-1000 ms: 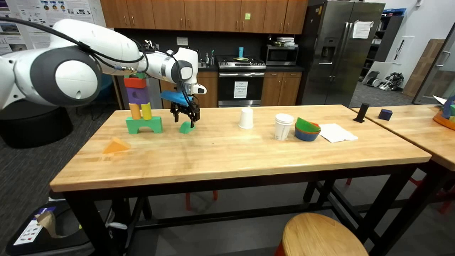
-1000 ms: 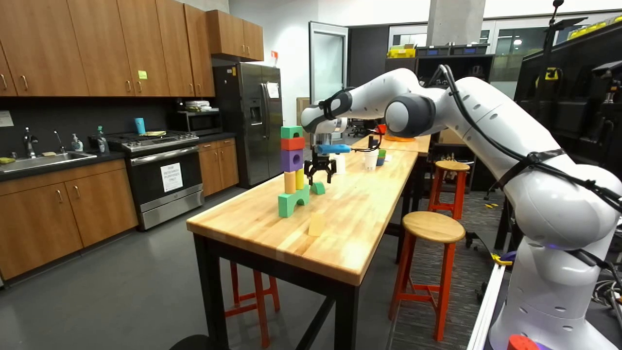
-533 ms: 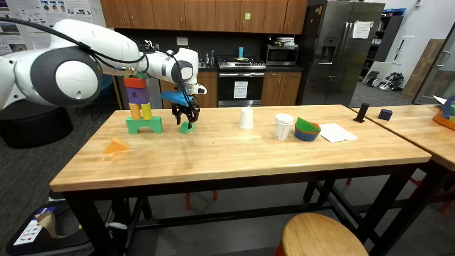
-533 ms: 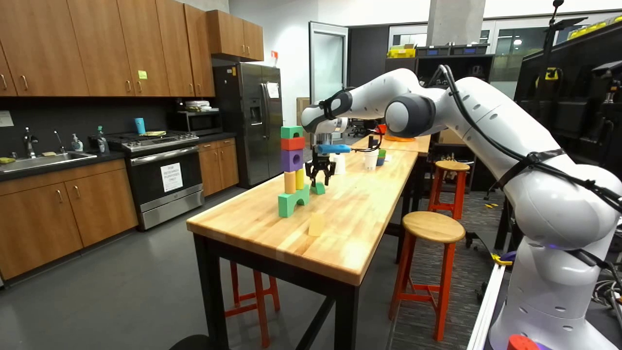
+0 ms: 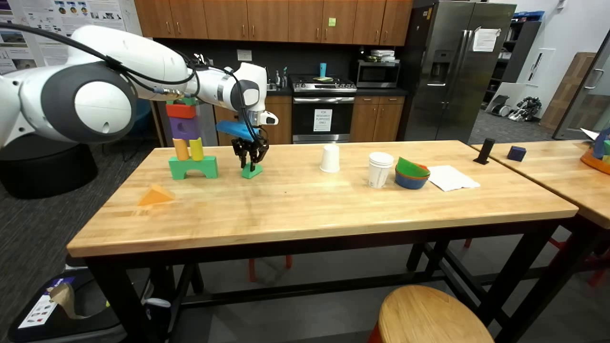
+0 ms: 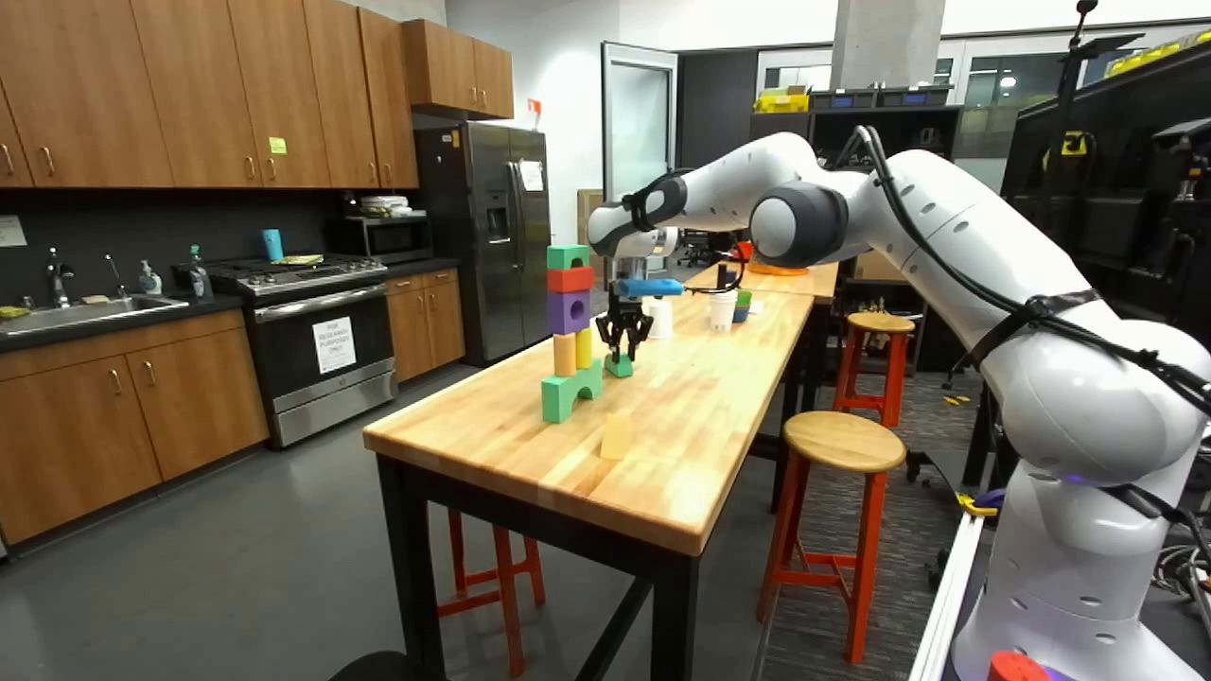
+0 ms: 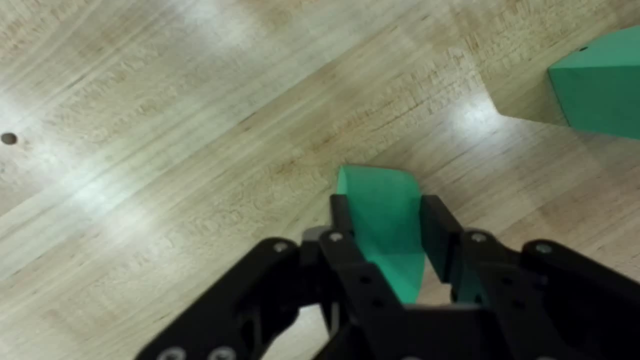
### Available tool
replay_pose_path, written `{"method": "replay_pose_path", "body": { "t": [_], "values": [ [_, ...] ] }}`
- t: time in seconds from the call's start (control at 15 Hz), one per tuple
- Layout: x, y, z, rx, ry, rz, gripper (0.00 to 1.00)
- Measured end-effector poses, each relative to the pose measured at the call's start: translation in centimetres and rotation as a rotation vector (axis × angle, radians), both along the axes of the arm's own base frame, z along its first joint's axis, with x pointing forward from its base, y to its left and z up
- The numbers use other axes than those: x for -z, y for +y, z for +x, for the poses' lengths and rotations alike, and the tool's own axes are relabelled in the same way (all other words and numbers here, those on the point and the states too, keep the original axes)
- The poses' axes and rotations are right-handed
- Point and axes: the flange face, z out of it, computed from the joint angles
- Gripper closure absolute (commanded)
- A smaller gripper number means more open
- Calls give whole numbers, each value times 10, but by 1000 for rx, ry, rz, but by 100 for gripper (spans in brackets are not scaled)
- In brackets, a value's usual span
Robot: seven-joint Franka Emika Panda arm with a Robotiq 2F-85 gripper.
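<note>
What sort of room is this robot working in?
Most likely a kitchen area used as a research lab: there's an oven with a sign on its door reading "research purposes only", a big refrigerator, and a robot arm.

Matt block [image 7: 385, 215] (glossy wooden tabletop [image 7: 200, 150])

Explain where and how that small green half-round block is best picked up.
Probably from straight above, pinching the small green half-round block across its two flat sides, as the gripper does. Those faces look parallel, while the rounded face, turned up, would likely give a poor hold.
</note>
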Motion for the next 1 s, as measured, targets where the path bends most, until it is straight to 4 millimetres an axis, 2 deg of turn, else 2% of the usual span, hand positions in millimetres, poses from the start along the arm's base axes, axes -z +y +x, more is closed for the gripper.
{"method": "replay_pose_path", "body": {
  "t": [0.07, 0.13, 0.33, 0.4, 0.67, 0.73, 0.8, 1.0],
  "values": [
    [0, -1, 0, 1, 0, 0, 36],
    [0, -2, 0, 3, 0, 0, 58],
    [0, -3, -1, 7, 2, -2, 39],
    [0, -3, -1, 8, 2, -2, 36],
    [0, -3, -1, 10, 3, -2, 36],
    [0, -3, -1, 10, 3, -2, 11],
    [0, -3, -1, 10, 3, -2, 11],
    [2, -1, -1, 7, 2, -2, 1]
  ]
}}
